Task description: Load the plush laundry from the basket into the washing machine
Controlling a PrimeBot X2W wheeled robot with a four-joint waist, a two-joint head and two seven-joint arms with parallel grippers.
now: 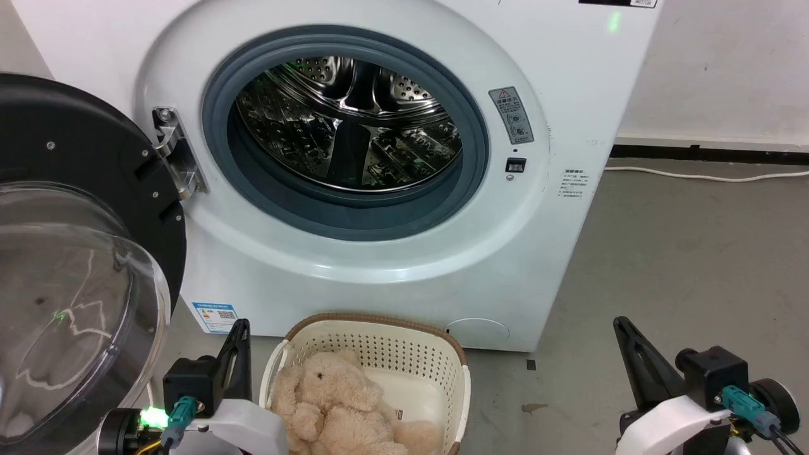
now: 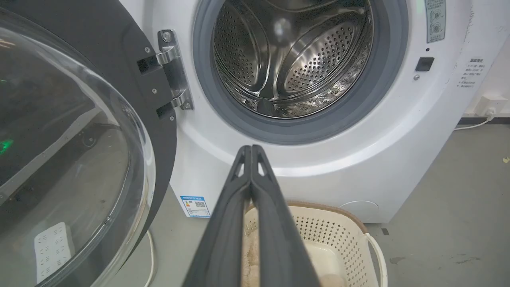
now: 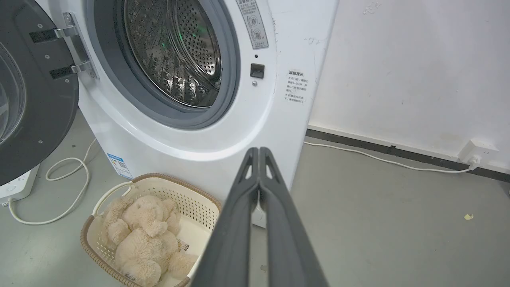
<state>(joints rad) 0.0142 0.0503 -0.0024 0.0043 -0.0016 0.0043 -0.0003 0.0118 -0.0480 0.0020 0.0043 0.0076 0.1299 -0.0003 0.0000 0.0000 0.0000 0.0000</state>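
Observation:
A beige plush bear (image 1: 341,404) (image 3: 141,237) lies in the cream basket (image 1: 404,344) (image 3: 119,187) (image 2: 334,235) on the floor, just before the white washing machine (image 1: 569,95) (image 2: 398,151) (image 3: 287,40). Its black-rimmed clear door (image 1: 69,253) (image 2: 67,139) (image 3: 36,99) hangs wide open at the left, and the steel drum (image 1: 347,120) (image 2: 291,52) (image 3: 175,52) holds nothing. My left gripper (image 1: 239,325) (image 2: 251,148) is shut and bare, just left of the basket. My right gripper (image 1: 619,322) (image 3: 259,150) is shut and bare, well to the right of it.
A white cable (image 3: 51,191) coils on the grey floor left of the basket, by a white power strip (image 3: 18,185) (image 2: 50,249). Another cord (image 3: 378,159) (image 1: 708,175) runs along the wall base to a socket (image 3: 476,151) at the right.

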